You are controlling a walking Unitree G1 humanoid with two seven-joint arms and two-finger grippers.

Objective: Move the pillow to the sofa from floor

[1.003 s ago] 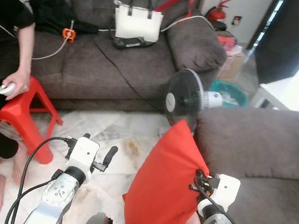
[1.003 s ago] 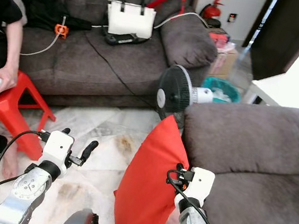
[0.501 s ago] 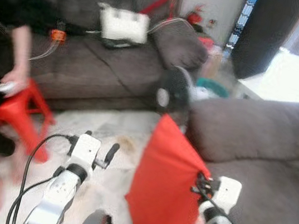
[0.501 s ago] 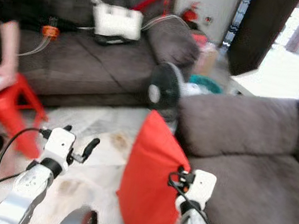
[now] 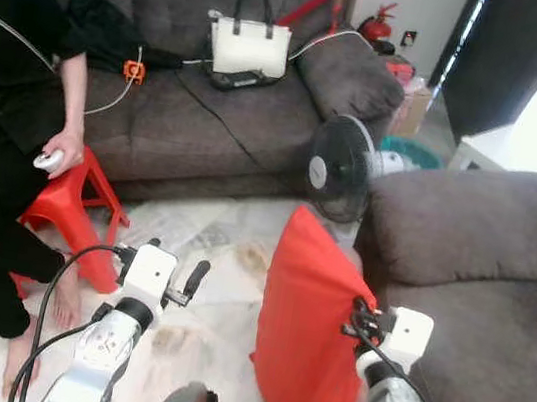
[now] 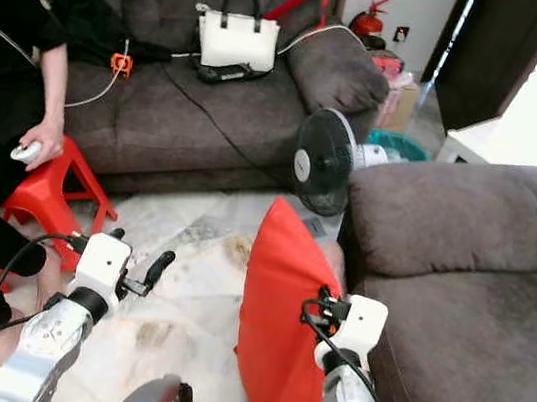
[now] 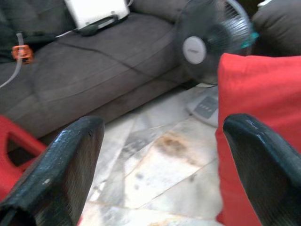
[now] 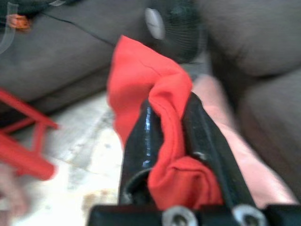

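I stand on a pale marble floor (image 5: 210, 253) in a living room, with a long grey sofa (image 5: 212, 102) ahead of me and another grey sofa section (image 6: 477, 293) close on my right. On the far sofa sit a white handbag (image 5: 249, 47), a black garment (image 5: 107, 30) and a trailing black cable (image 5: 224, 129). A black standing fan (image 5: 336, 166) stands on the floor between the two sofas. On my left a person in black sits on a red stool (image 5: 70, 212), one hand (image 5: 58, 154) holding a small white object.

The red pillow (image 5: 309, 339) stands upright, off the floor, just beside the front edge of the near sofa section, one upper corner pointing toward the fan. My right gripper (image 8: 171, 141) is clamped on it: in the right wrist view a fold of the red fabric is pinched tight between my two black fingers (image 8: 138, 141). My right arm is bent low beside the sofa seat.

My left gripper (image 7: 164, 160) is raised over the floor to the left of the pillow, fingers (image 7: 66, 160) spread wide apart with nothing between them.
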